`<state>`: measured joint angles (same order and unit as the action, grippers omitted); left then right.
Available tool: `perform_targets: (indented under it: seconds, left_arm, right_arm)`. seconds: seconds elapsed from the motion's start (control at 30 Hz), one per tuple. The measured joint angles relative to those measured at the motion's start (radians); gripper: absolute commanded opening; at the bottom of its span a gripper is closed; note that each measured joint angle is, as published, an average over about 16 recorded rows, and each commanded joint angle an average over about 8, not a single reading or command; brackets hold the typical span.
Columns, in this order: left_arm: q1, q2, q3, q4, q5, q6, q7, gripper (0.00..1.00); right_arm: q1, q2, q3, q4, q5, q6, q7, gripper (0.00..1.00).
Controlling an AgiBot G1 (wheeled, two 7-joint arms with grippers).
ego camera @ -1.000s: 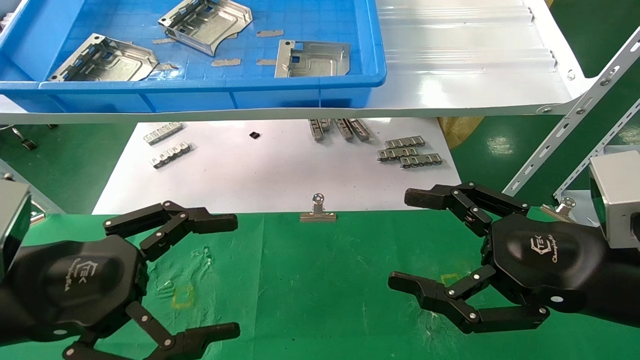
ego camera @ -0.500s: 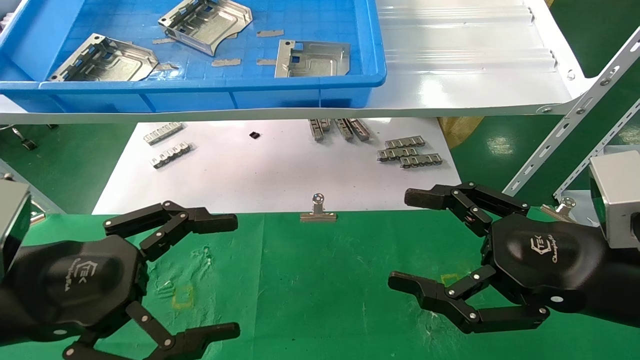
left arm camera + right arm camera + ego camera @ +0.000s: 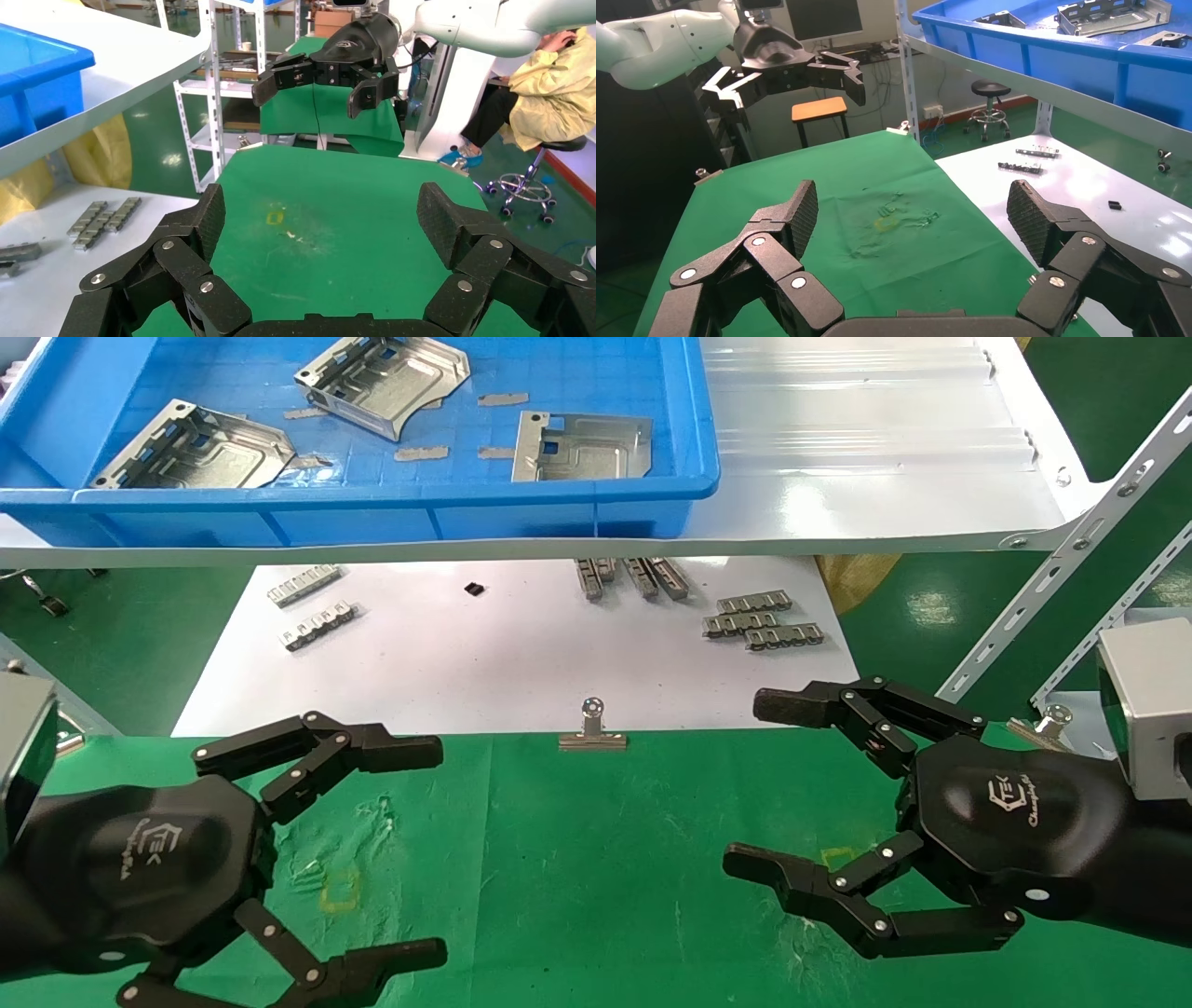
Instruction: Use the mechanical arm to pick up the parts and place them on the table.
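Parts (image 3: 577, 446) lie three to the blue bin (image 3: 689, 439), which sits on the white shelf (image 3: 885, 477) raised above and beyond the tabletop (image 3: 596, 859). None has reached the green cloth yet, so the task looks to be at its start.

Both pincers hover high over the tabletop, spread wide and empty. The left pincer (image 3: 438, 845) sits at the near left, the right pincer (image 3: 759, 789) at the near right, tips pointing inward toward each other. The wrist views confirm it: the left pincer (image 3: 320, 232) and the right pincer (image 3: 912, 221) each show two ribbed pads standing well apart with only green cloth between them.

Every part lies forward and up from the pincers, past the white sheet (image 3: 503, 654) with its small comb strips (image 3: 764, 621). The rightmost plate lies flat near the bin's front right corner, its folded slotted edge to the left; it sits about midway between the arms, slightly nearer the right one. The other two plates (image 3: 196, 449) and (image 3: 382, 374) lie well to the left, on the left arm's side, their long axes running diagonally. Whichever arm goes must probably rise over the bin's front wall before descending.
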<state>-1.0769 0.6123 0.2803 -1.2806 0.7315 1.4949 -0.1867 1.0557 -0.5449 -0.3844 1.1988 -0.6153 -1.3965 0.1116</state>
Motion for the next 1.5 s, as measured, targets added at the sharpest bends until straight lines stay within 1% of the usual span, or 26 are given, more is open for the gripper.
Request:
perform_targets:
  seconds: [1.23, 1.27, 1.5]
  left_arm:
    - [0.0, 0.0, 0.0, 0.0, 0.0, 0.0, 0.0, 1.0]
    - [0.0, 0.0, 0.0, 0.0, 0.0, 0.0, 0.0, 1.0]
    - [0.0, 0.0, 0.0, 0.0, 0.0, 0.0, 0.0, 1.0]
  right_arm:
    - [0.0, 0.0, 0.0, 0.0, 0.0, 0.0, 0.0, 1.0]
    - [0.0, 0.0, 0.0, 0.0, 0.0, 0.0, 0.0, 0.9]
    - [0.0, 0.0, 0.0, 0.0, 0.0, 0.0, 0.0, 0.03]
